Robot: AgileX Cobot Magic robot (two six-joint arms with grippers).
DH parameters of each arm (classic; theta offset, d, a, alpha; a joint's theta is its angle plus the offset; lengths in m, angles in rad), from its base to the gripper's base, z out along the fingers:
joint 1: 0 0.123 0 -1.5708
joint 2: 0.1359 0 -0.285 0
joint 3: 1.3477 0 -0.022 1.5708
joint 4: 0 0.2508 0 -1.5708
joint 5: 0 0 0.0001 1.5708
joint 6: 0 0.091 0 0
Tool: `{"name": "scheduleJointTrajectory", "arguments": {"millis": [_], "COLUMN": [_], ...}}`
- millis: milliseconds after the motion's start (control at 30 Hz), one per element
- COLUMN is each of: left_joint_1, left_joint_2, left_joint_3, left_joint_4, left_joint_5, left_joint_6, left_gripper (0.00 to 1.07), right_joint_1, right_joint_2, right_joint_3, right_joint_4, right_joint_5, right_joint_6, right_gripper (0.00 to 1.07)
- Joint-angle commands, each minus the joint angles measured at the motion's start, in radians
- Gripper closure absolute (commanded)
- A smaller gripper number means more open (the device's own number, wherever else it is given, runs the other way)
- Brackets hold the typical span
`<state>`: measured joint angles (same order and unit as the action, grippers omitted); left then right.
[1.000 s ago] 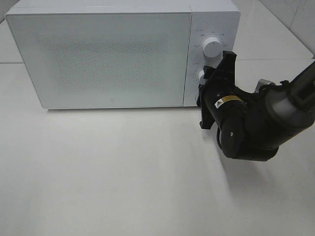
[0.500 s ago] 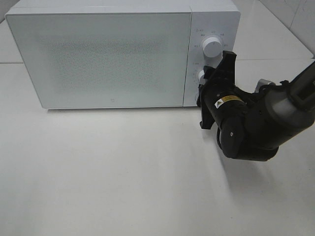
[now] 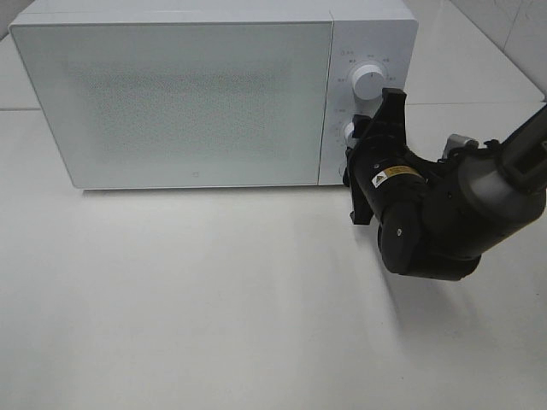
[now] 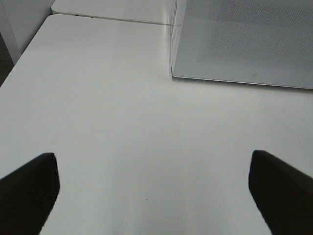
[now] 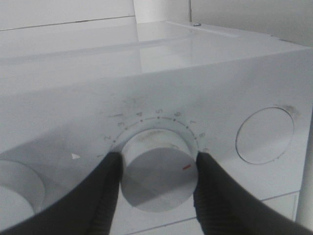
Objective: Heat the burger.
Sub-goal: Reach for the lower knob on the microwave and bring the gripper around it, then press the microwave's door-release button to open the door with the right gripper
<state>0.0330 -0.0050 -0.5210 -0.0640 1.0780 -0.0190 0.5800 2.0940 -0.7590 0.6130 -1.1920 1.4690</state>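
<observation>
The burger is out of view. The white microwave point(image 3: 188, 94) stands at the back of the table with its door closed. My right gripper point(image 3: 354, 141) is at the control panel, shut on the lower dial knob point(image 3: 349, 130). In the right wrist view both dark fingers point(image 5: 105, 191) press the sides of this white knob point(image 5: 156, 169), whose red mark sits to one side under a numbered scale. My left gripper point(image 4: 156, 196) hangs open over bare table, near the microwave's left front corner point(image 4: 172, 73), with nothing between its fingers.
A second white knob point(image 3: 367, 79) sits above the gripped one. A round button point(image 5: 264, 136) shows beside the dial in the right wrist view. The white table point(image 3: 214, 299) spreads in front of the microwave. The right arm's black body point(image 3: 444, 213) hangs over the table's right side.
My right gripper has shifted very slightly at the knob. The microwave door stays closed and nothing else has moved.
</observation>
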Motion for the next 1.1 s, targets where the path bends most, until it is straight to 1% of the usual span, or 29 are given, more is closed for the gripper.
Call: {"name": "scheduleJointTrajectory", "arguments": {"millis": [33, 67, 100, 133, 167, 200, 233, 267, 333, 367, 400, 433, 467, 500, 633, 900, 1000, 1033, 1067, 1100], "left_joint_1": [0.003, 0.003, 0.003, 0.003, 0.003, 0.003, 0.003, 0.003, 0.003, 0.003, 0.003, 0.003, 0.003, 0.003, 0.003, 0.003, 0.003, 0.003, 0.003, 0.003], "left_joint_2": [-0.018, -0.018, -0.018, -0.018, -0.018, -0.018, -0.018, -0.018, -0.018, -0.018, -0.018, -0.018, -0.018, -0.018, -0.018, -0.018, -0.018, -0.018, -0.018, -0.018], "left_joint_3": [0.003, 0.003, 0.003, 0.003, 0.003, 0.003, 0.003, 0.003, 0.003, 0.003, 0.003, 0.003, 0.003, 0.003, 0.003, 0.003, 0.003, 0.003, 0.003, 0.003], "left_joint_4": [-0.009, -0.009, -0.009, -0.009, -0.009, -0.009, -0.009, -0.009, -0.009, -0.009, -0.009, -0.009, -0.009, -0.009, -0.009, -0.009, -0.009, -0.009, -0.009, -0.009], "left_joint_5": [-0.009, -0.009, -0.009, -0.009, -0.009, -0.009, -0.009, -0.009, -0.009, -0.009, -0.009, -0.009, -0.009, -0.009, -0.009, -0.009, -0.009, -0.009, -0.009, -0.009], "left_joint_6": [0.002, 0.002, 0.002, 0.002, 0.002, 0.002, 0.002, 0.002, 0.002, 0.002, 0.002, 0.002, 0.002, 0.002, 0.002, 0.002, 0.002, 0.002, 0.002, 0.002], "left_gripper": [0.09, 0.09, 0.09, 0.09, 0.09, 0.09, 0.09, 0.09, 0.09, 0.09, 0.09, 0.09, 0.09, 0.09, 0.09, 0.09, 0.09, 0.09, 0.09, 0.09], "right_joint_1": [0.002, 0.002, 0.002, 0.002, 0.002, 0.002, 0.002, 0.002, 0.002, 0.002, 0.002, 0.002, 0.002, 0.002, 0.002, 0.033, 0.040, 0.040, 0.040, 0.040], "right_joint_2": [-0.011, -0.011, -0.011, -0.011, -0.011, -0.011, -0.011, -0.011, -0.011, -0.011, -0.011, -0.011, -0.011, -0.011, -0.015, -0.085, -0.120, -0.146, -0.146, -0.174], "right_joint_3": [-0.041, -0.041, -0.041, -0.041, -0.041, -0.041, -0.041, -0.041, -0.041, -0.041, -0.041, -0.041, -0.041, -0.039, -0.032, 0.051, 0.080, 0.097, 0.097, 0.113], "right_joint_4": [-0.040, -0.026, -0.026, -0.022, -0.016, -0.016, -0.008, -0.008, 0.006, 0.006, 0.006, 0.006, 0.006, 0.005, -0.006, -0.038, -0.069, -0.113, -0.113, -0.147], "right_joint_5": [-0.207, -0.207, -0.207, -0.207, -0.207, -0.207, -0.207, -0.207, -0.207, -0.207, -0.207, -0.206, -0.206, -0.205, -0.205, -0.177, -0.106, -0.046, -0.046, 0.012], "right_joint_6": [-0.048, -0.054, -0.054, -0.057, -0.062, -0.062, -0.062, -0.062, -0.071, -0.071, -0.077, -0.094, -0.094, -0.099, -0.103, -0.208, -0.222, -0.225, -0.225, -0.242], "right_gripper": [0.96, 0.92, 0.92, 0.90, 0.83, 0.83, 0.78, 0.78, 0.59, 0.59, 0.55, 0.48, 0.48, 0.43, 0.40, 0.39, 0.39, 0.39, 0.39, 0.39]}}
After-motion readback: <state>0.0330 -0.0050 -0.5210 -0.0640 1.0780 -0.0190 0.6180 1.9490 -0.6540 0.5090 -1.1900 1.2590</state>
